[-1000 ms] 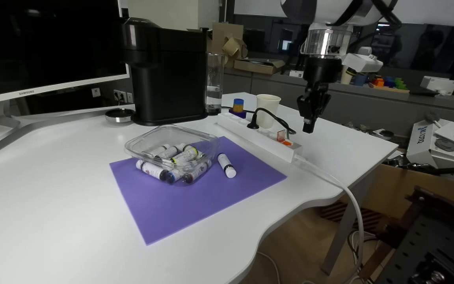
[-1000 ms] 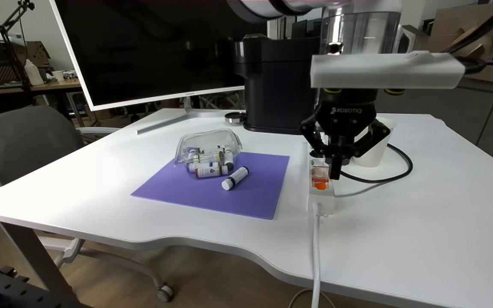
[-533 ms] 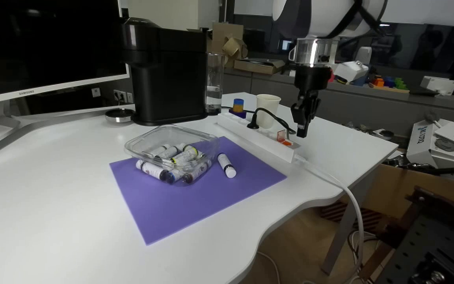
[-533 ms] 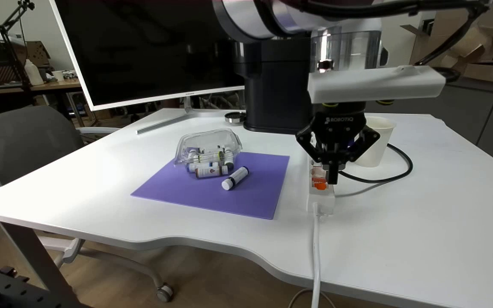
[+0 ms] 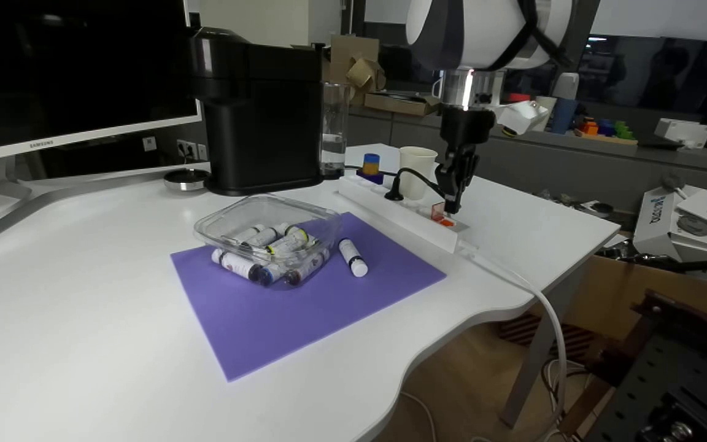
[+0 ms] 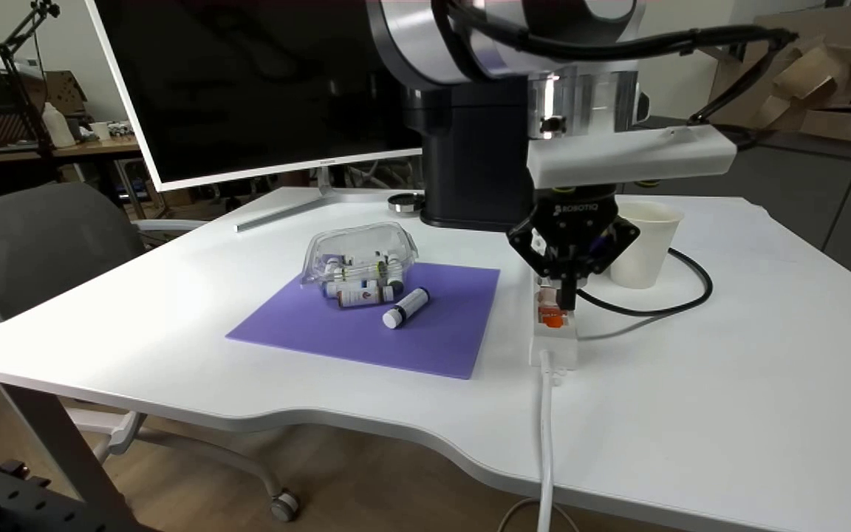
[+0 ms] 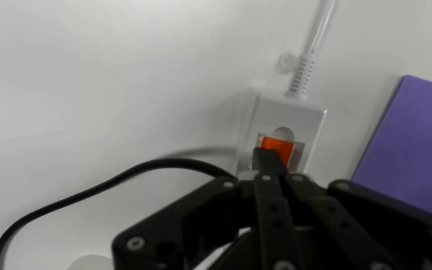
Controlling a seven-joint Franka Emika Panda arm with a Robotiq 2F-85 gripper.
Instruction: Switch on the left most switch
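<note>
The white power strip (image 5: 405,218) lies along the desk and also shows in an exterior view (image 6: 555,353) and the wrist view (image 7: 289,115). A red-orange rocker switch (image 5: 447,223) sits at its cable end. The switch also shows in an exterior view (image 6: 553,321) and the wrist view (image 7: 281,145). A clear flap (image 5: 437,211) stands raised beside it. I cannot tell whether this is the left most switch; no other shows clearly. My gripper (image 5: 452,207) is shut and empty, pointing down. Its fingertips (image 7: 270,157) cover part of the switch in the wrist view; contact cannot be told.
A black plug (image 5: 394,191) with its cable is in the strip. A paper cup (image 5: 416,173) and a blue-orange block (image 5: 370,166) stand behind it. A clear box (image 5: 267,239) of markers and a loose marker (image 5: 352,257) lie on the purple mat (image 5: 304,319).
My gripper has moved left in both exterior views, from beside the strip to over its cable end by the switch. It stays shut. The strip and other objects have not moved.
</note>
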